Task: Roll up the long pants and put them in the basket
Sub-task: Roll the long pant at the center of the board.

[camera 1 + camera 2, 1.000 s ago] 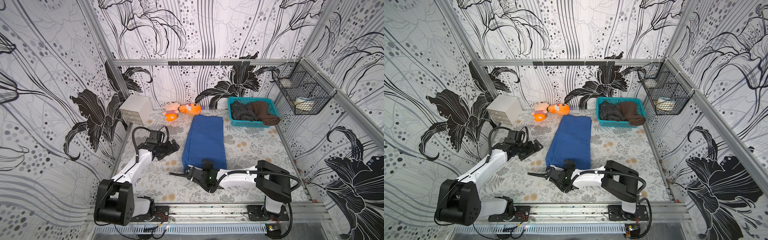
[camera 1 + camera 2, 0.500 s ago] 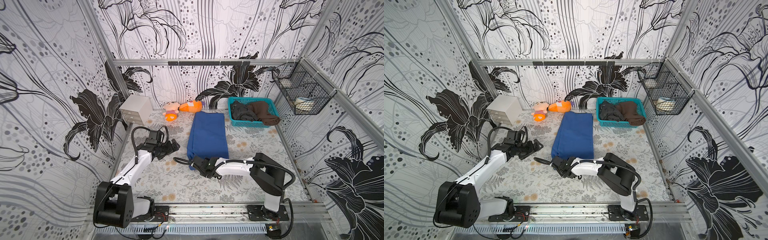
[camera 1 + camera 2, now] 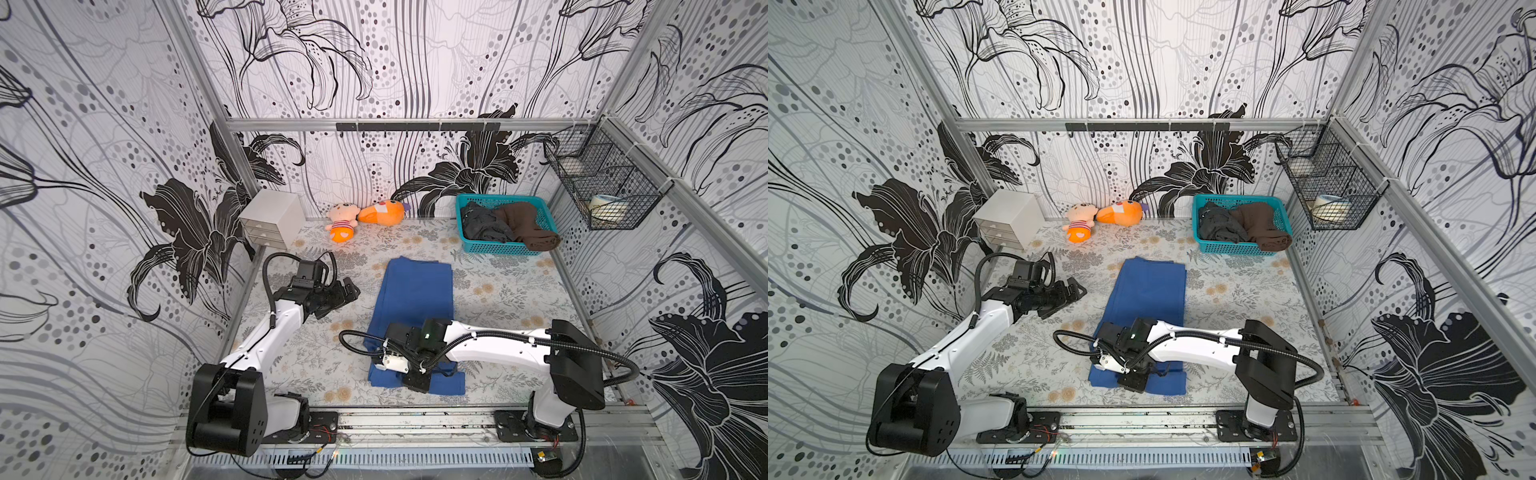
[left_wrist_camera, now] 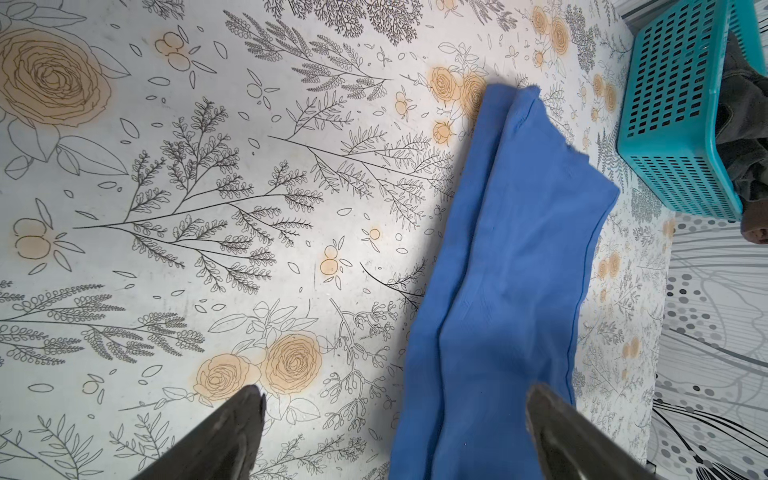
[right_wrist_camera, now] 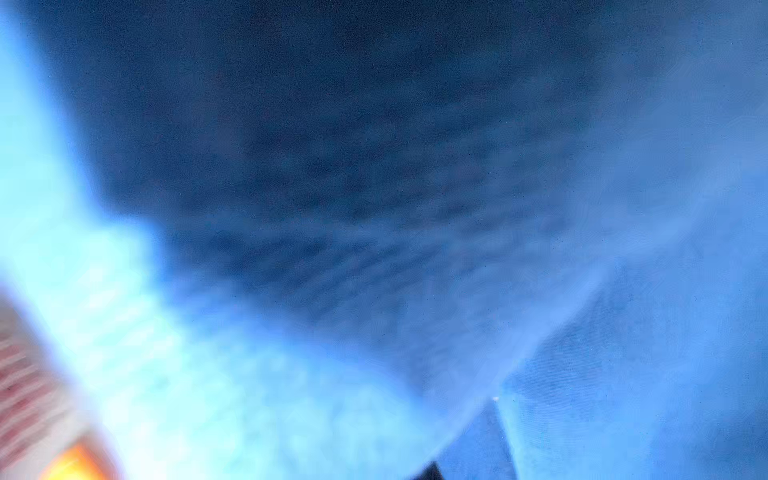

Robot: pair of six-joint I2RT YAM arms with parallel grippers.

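Observation:
The long pants (image 3: 415, 291) (image 3: 1148, 291) lie flat down the middle of the table, royal blue and folded lengthwise. My right gripper (image 3: 417, 380) (image 3: 1133, 382) sits on their near end, shut on the fabric, which wrinkles around it. In the right wrist view the blurred blue pants (image 5: 374, 166) fill the picture and only a dark fingertip (image 5: 430, 471) shows. My left gripper (image 3: 351, 291) (image 3: 1077, 289) hovers open to the left of the pants, apart from them. In the left wrist view the left gripper (image 4: 395, 399) holds nothing, and the pants' edge (image 4: 519, 249) runs between its fingers.
A teal basket (image 3: 494, 248) (image 3: 1229, 248) (image 4: 673, 104) holding a dark grey and a brown garment stands at the back right. Two plush toys (image 3: 343, 220) (image 3: 380, 212) and a white drawer box (image 3: 272, 218) line the back wall. A wire basket (image 3: 602, 191) hangs on the right wall.
My right gripper has shut on the pants' near end, and the pants have slid toward the front of the table. The left arm has hardly moved.

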